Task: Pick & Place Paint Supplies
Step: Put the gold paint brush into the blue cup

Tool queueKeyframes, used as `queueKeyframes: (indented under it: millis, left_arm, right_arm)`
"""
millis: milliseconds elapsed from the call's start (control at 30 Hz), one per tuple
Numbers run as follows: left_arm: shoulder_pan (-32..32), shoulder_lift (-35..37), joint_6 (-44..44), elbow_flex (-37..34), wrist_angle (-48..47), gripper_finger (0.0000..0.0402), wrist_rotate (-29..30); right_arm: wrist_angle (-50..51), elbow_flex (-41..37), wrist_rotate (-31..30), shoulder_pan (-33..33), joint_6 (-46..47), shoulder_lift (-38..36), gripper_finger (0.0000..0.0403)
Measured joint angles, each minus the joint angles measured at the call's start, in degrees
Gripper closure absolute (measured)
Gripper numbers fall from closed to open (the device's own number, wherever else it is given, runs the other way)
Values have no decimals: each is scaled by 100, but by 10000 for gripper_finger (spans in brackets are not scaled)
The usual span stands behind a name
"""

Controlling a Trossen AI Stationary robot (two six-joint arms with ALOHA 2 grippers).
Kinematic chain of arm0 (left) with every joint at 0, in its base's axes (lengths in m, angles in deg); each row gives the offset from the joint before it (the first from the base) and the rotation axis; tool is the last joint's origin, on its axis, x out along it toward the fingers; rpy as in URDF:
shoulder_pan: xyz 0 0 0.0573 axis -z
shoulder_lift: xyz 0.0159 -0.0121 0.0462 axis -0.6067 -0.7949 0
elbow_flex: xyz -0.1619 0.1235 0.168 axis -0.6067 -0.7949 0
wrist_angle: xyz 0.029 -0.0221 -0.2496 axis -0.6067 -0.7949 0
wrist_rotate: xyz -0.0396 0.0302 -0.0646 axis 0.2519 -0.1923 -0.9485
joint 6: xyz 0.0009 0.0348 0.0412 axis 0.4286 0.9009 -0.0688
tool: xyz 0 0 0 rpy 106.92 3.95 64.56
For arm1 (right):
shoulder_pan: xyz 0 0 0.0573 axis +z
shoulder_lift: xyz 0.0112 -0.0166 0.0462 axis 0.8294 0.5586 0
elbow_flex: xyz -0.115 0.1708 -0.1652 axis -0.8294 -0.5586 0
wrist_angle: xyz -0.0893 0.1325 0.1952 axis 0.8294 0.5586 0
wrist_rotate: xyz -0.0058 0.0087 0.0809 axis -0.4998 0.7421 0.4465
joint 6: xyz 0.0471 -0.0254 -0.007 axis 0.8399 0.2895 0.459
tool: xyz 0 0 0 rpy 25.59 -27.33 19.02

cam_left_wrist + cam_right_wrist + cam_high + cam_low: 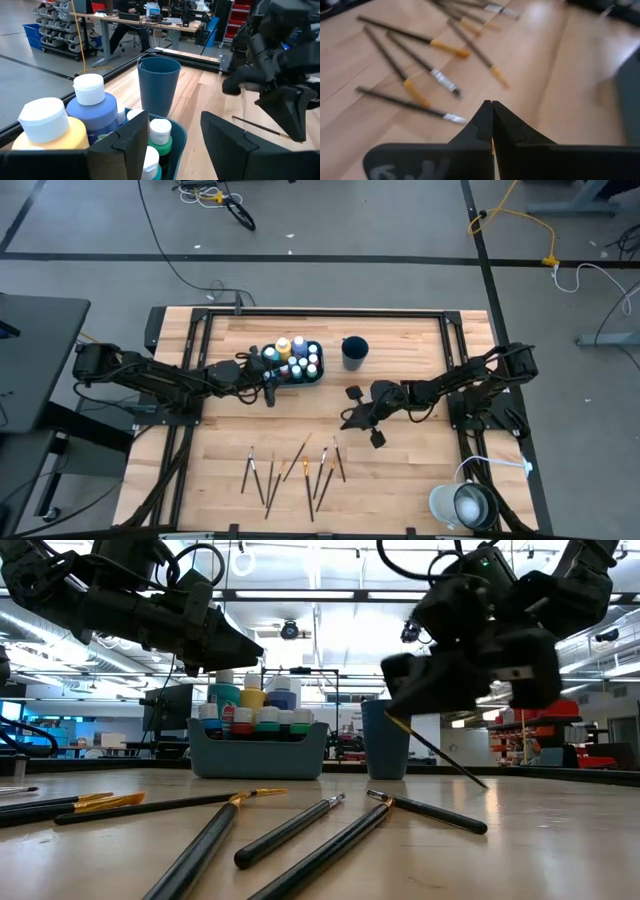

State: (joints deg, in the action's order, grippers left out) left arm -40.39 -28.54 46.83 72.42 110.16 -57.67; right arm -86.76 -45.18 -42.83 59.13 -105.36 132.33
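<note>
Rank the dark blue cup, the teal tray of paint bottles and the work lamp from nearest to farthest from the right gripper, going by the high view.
From the right gripper, shut on a paintbrush:
1. Dark blue cup, toward the table's far edge.
2. Teal tray of paint bottles, toward the left arm's side.
3. Work lamp, at the near right corner.

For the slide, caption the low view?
Right tool lifts one paintbrush beside the blue cup; more brushes lie on the table.
</note>
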Motion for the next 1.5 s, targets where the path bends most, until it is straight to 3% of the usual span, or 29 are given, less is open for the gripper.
queueKeyframes:
  millis: [433,967,1167,1500]
  left_arm:
    - [-2,-2,-2,0,-2,212,-205]
    - [0,-2,0,0,0,212,-212]
    - [1,-2,0,0,0,212,-212]
    - [0,-2,2,-1,27,212,-211]
  right_arm:
    - [-821,7,-397,-644,-22,-489,403]
    - [-1592,9,-736,-1629,-69,-2056,403]
    - [-1675,11,-864,-2127,47,-1880,403]
    - [-1899,9,-1052,-2444,448,-889,403]
